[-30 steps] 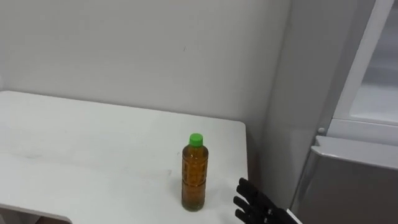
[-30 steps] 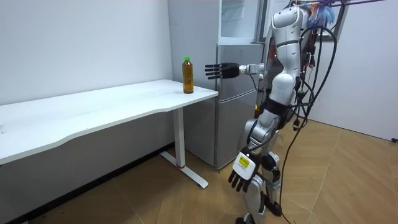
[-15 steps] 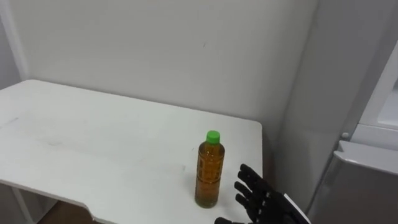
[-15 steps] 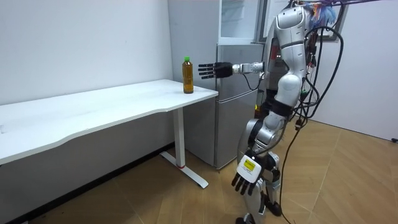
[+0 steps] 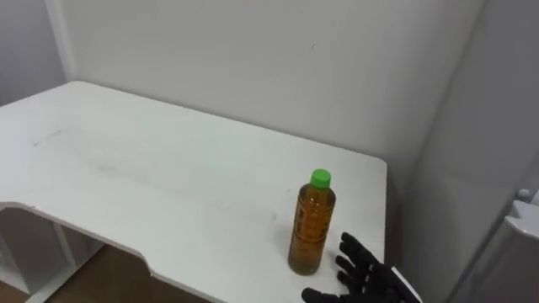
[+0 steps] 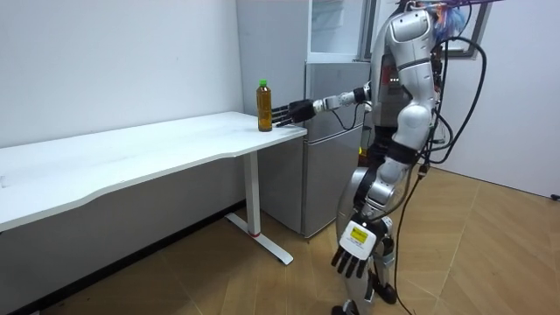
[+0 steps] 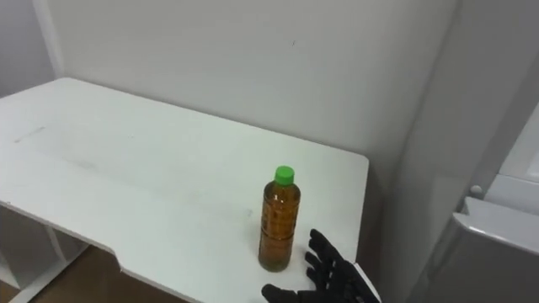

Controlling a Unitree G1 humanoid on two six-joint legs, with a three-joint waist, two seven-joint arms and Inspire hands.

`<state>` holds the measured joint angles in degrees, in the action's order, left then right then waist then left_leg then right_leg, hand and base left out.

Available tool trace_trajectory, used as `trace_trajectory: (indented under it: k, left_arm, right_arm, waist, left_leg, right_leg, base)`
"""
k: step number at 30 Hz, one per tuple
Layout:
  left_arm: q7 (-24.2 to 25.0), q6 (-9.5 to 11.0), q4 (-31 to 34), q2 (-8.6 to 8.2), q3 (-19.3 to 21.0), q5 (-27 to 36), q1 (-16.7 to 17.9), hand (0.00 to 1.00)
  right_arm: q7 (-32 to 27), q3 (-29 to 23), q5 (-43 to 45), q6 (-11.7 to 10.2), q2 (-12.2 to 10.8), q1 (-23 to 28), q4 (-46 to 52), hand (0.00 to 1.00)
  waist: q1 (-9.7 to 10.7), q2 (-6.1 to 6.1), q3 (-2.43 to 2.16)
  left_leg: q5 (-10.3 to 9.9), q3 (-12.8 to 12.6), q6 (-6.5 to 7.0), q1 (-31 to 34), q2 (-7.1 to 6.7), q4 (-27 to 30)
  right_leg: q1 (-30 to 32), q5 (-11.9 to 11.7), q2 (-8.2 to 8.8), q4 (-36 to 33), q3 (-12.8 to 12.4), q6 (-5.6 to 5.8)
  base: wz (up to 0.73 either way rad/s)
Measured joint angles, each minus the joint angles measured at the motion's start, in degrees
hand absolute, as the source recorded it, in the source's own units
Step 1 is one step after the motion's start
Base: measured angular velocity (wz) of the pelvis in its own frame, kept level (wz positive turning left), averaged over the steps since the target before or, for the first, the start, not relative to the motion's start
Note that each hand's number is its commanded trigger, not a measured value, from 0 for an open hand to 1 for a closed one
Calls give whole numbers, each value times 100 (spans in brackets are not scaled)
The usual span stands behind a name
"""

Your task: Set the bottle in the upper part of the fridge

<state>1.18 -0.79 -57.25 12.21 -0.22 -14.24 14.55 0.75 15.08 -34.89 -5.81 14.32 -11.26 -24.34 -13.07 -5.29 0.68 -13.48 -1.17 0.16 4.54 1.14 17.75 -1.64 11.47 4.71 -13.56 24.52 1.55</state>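
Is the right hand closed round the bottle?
No, the right hand has its fingers spread beside the upright bottle, not curled round it.

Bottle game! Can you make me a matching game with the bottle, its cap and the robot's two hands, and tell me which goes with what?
1 bottle
2 cap
3 right hand
4 left hand

a hanging open by the robot's leg
b green
c upright on the white table
d open, close beside the bottle

Pairs: 1-c, 2-b, 3-d, 4-a
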Motion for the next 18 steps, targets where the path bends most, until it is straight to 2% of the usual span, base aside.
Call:
trace_trajectory:
  k: [5, 8, 11, 18]
  left_arm:
    - [-67, -20, -2, 7, -11, 8, 3, 0]
    - [-63, -21, -4, 6, -63, 25, 12, 0]
    - [-94, -14, -2, 5, -125, 41, -1, 0]
    - [-127, -14, -7, 2, -158, 42, -34, 0]
  right_arm:
    - [-432, -8, 147, -27, 16, -277, -231, 0]
    - [-669, 3, 184, -57, 8, -412, -241, 0]
    - [-974, 117, 195, -121, 5, -572, -476, 0]
    - [-1521, 172, 395, -230, -104, -709, -664, 0]
  waist:
    - [8, -16, 23]
    - [-41, -7, 67]
    - [-157, -4, 68]
    - [-273, -6, 67]
  left_leg:
    - [65, 165, 12, 184, -54, -15]
    - [83, 186, 9, 226, -58, -7]
    - [94, 183, 9, 223, -60, -12]
    - [106, 187, 10, 215, -68, -28]
  right_leg:
    - [58, -1, 44, 0, 229, -1]
    - [74, -12, 38, 15, 243, -19]
    - [75, -13, 39, 14, 240, -21]
    - [74, -13, 44, 17, 239, -21]
  base:
    - [19]
    - [6]
    - [0]
    - [0]
